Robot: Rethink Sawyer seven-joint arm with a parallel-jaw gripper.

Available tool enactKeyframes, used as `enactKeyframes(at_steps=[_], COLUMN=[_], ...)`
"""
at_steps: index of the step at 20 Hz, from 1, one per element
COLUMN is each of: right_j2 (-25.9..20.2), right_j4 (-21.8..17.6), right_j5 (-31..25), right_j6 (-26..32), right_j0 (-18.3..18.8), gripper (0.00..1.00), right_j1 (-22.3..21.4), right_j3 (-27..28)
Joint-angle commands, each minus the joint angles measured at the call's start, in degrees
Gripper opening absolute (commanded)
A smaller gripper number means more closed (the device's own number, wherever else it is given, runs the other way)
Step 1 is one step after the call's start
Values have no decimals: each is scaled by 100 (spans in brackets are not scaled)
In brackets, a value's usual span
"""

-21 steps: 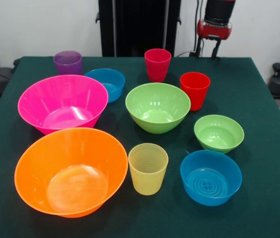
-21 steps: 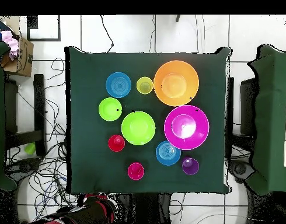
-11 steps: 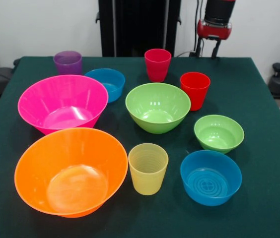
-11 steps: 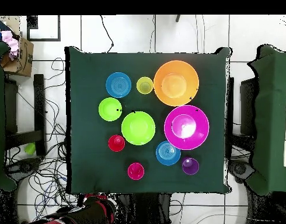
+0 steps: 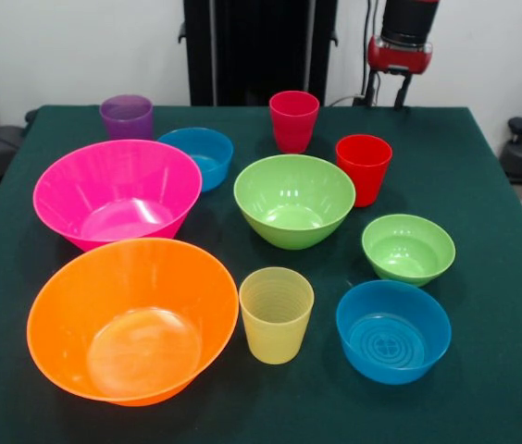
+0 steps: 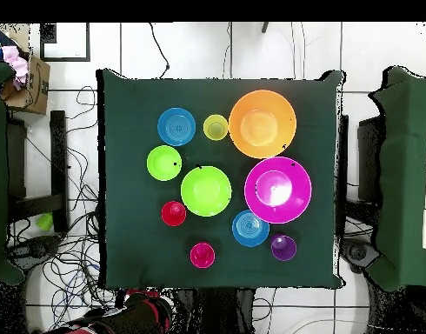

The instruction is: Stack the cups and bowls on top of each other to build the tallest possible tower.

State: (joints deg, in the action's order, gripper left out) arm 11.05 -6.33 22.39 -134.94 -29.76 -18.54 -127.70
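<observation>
Cups and bowls: all ten stand apart and upright on the green table (image 5: 502, 370), mouths up, none nested in another.
Orange bowl (image 5: 132, 319): lower left of the front view, the nearest and largest piece; its rim almost meets the hot pink bowl behind it.
Ribbed yellow cup (image 5: 276, 314): lower centre, just beside the orange bowl's right side.
Near blue bowl (image 5: 392, 330): lower right, with a ringed pattern in its base, close to the yellow cup but not touching.
Small lime green bowl (image 5: 408, 248): right of centre, just behind the near blue bowl.
Hot pink bowl (image 5: 117, 192): left of centre, wide and deep.
Medium lime green bowl (image 5: 294, 200): middle of the frame, between the hot pink bowl and the bright red cup.
Bright red cup (image 5: 364, 168): right of the medium green bowl, seemingly touching its rim from this angle; the overhead view shows a thin gap.
Far blue bowl (image 5: 197, 155): upper left of centre, tucked behind the hot pink bowl's rim.
Pinkish-red cup (image 5: 293, 120): upper centre, alone near the table's back edge.
Purple cup (image 5: 127, 117): upper left, at the back corner.
Gripper (image 5: 387, 91): top right of the front view, hanging past the table's far edge under a red and black arm; two dark fingers show with a gap between them, and nothing is in them.
</observation>
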Motion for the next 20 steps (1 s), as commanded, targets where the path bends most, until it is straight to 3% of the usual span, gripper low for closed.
enactKeyframes(at_steps=[1, 20], right_j2=[-457, -517], right_j4=[351, 256], right_j5=[-24, -188], right_j6=[-458, -390], right_j0=[64, 173], gripper=[100, 100], right_j1=[605, 540], right_j3=[1257, 1263])
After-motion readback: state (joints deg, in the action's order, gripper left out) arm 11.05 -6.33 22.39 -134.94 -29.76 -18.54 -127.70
